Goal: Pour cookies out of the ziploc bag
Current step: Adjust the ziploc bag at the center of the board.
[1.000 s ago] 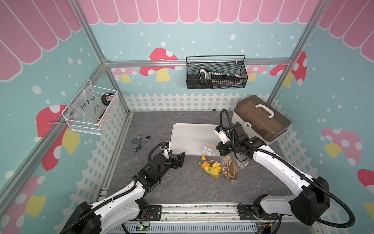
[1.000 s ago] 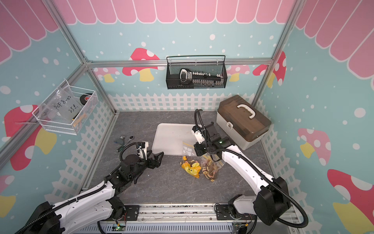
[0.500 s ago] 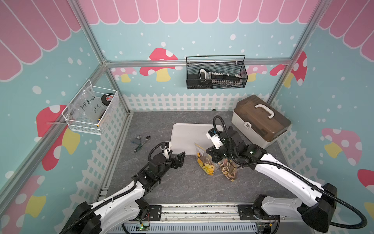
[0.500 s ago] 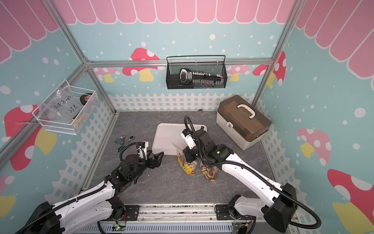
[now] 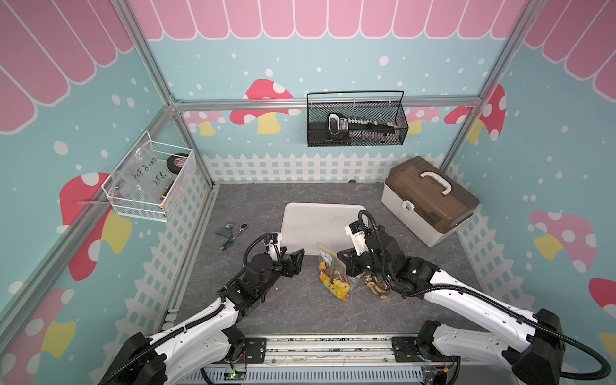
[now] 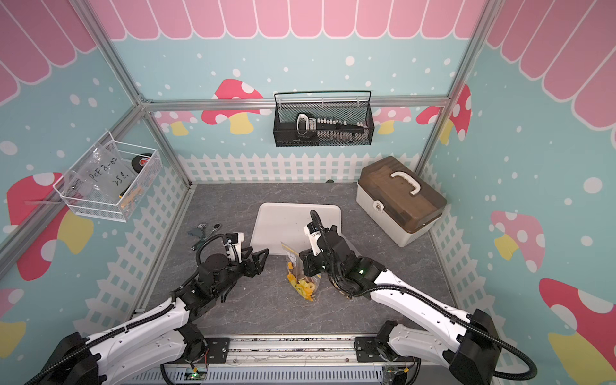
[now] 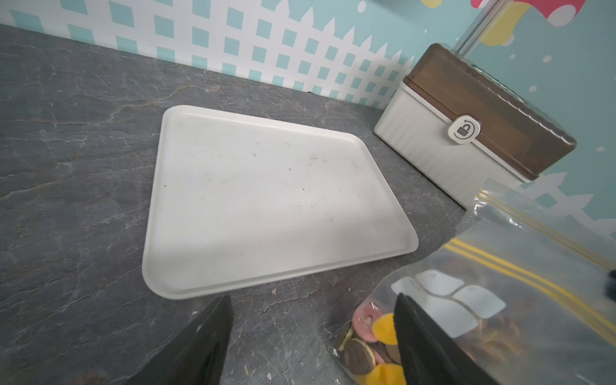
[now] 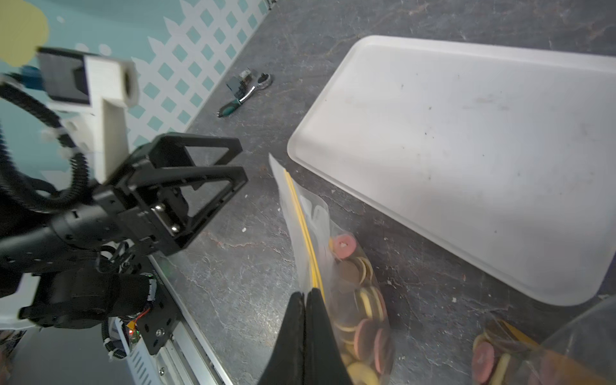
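The clear plastic ziploc bag (image 5: 328,263) with yellow zip strips is pinched at its zip edge by the closed right claw (image 8: 305,298). Its long axis is tilted steeply, mouth uppermost, with round brown, pink and yellow cookies (image 8: 358,300) heaped below the claw. A white rectangular tray (image 5: 316,223) lies beyond. The empty left claw (image 8: 241,162) is spread wide alongside.

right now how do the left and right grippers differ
The left gripper has jaws apart and holds nothing; the right gripper is shut on the ziploc bag at its yellow zip strip. The left gripper stands clear of the bag; the right gripper touches it. Both are black.
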You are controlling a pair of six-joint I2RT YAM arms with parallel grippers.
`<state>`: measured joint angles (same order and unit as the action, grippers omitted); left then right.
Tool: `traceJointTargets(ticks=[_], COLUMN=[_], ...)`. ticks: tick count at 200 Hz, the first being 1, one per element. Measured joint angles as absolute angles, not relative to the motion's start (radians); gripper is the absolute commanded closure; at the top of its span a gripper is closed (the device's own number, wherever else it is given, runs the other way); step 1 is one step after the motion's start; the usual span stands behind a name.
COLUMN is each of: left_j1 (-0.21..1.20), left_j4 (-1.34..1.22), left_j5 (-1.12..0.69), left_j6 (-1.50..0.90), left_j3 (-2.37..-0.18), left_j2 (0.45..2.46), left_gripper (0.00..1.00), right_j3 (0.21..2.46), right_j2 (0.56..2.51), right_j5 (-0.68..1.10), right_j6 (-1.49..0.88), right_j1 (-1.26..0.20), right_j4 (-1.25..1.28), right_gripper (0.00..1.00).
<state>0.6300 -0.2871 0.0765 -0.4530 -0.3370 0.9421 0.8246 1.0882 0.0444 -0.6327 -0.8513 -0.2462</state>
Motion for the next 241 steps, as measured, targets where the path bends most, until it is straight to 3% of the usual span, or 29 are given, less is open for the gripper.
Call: traceJointTargets(ticks=[62, 151, 164, 186, 195, 209, 241], left_j1=[0.750, 0.860, 0.867, 0.876, 0.878, 0.878, 0.878], left_j4=[-0.346, -0.601, -0.633, -0.684, -0.700, -0.713, -0.659], left_j5=[0.039, -0.081, -0.098, -0.131, -0.144, -0.166, -0.195], left_j6=[-0.581, -0.770, -0.784, -0.804, -0.804, -0.813, -0.797], left_j3=[-0.337, -0.422, -0.453, -0.487, -0.498, -0.510, -0.552], left_j2=[1.048, 1.245, 1.291, 1.360, 1.386, 1.412, 1.407], left_gripper=[0.52, 0.47, 0.57, 0.86, 0.93, 1.00, 1.00], right_j3=[0.726, 0.622, 0.616, 0.615, 0.615, 0.615, 0.620], right_j2=[1.081, 0.990, 0.978, 0.974, 0.973, 0.966, 0.905], right_j5=[0.055, 0.117, 0.118, 0.132, 0.139, 0.150, 0.140], right_j6=[-0.656, -0.660, -0.660, -0.660, -0.659, -0.657, -0.639], right_j1=[-0.851, -0.859, -0.859, -0.859, -0.859, -0.859, -0.859], right_j4=[-0.184, -0.179, -0.179, -0.179, -0.179, -0.181, -0.226], right_gripper=[0.98, 0.96, 0.96, 0.92, 0.89, 0.84, 0.77])
